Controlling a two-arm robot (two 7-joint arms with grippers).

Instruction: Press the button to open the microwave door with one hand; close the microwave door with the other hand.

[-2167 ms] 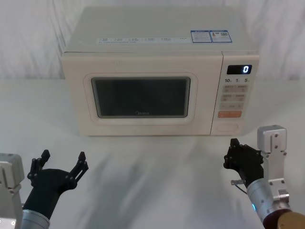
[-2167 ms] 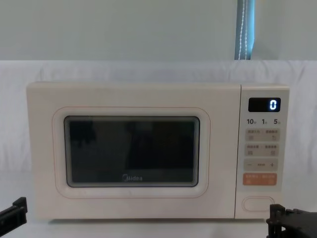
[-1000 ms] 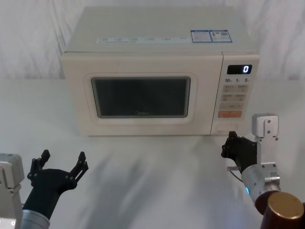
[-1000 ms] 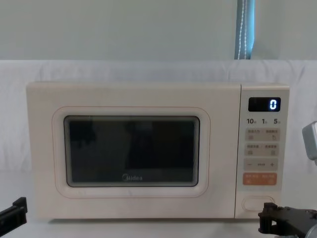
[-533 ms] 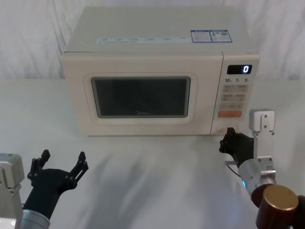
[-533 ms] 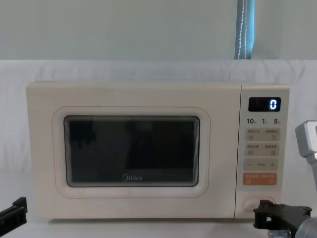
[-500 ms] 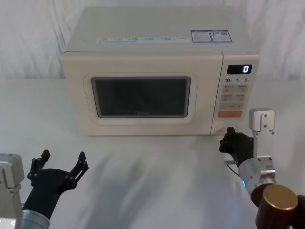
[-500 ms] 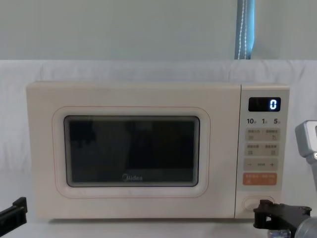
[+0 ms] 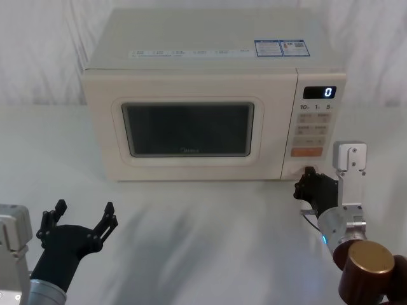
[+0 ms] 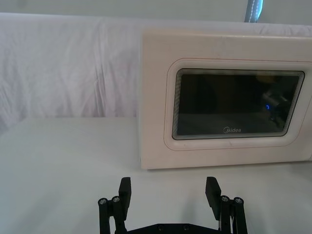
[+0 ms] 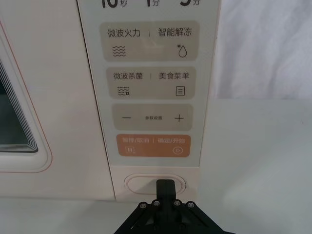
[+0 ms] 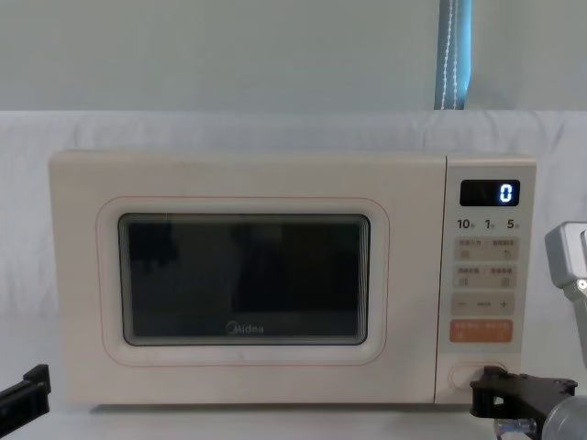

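The cream microwave [image 9: 210, 70] stands in the middle of the table with the microwave door [image 9: 187, 130] closed; the door [image 12: 243, 280] faces the chest view squarely. The wide blank button [image 11: 139, 184] sits at the bottom of the key panel, under the orange key [image 11: 153, 146]. My right gripper [image 11: 165, 185] is shut, its joined tip overlapping the button's middle. From the head, the right gripper [image 9: 308, 175] is at the button [image 9: 296, 169]. My left gripper [image 9: 79, 219] hovers open low at the front left, apart from the oven.
A white cloth covers the table [image 9: 203, 229] and the wall behind. There is free room in front of the door and to the oven's left. The display [image 12: 490, 193] reads 0. The left gripper's fingers [image 10: 125, 192] stand open at a distance from the door [image 10: 239, 105].
My right gripper has moved forward and slightly up, from the table's front right to the button. The left arm and the door have not moved.
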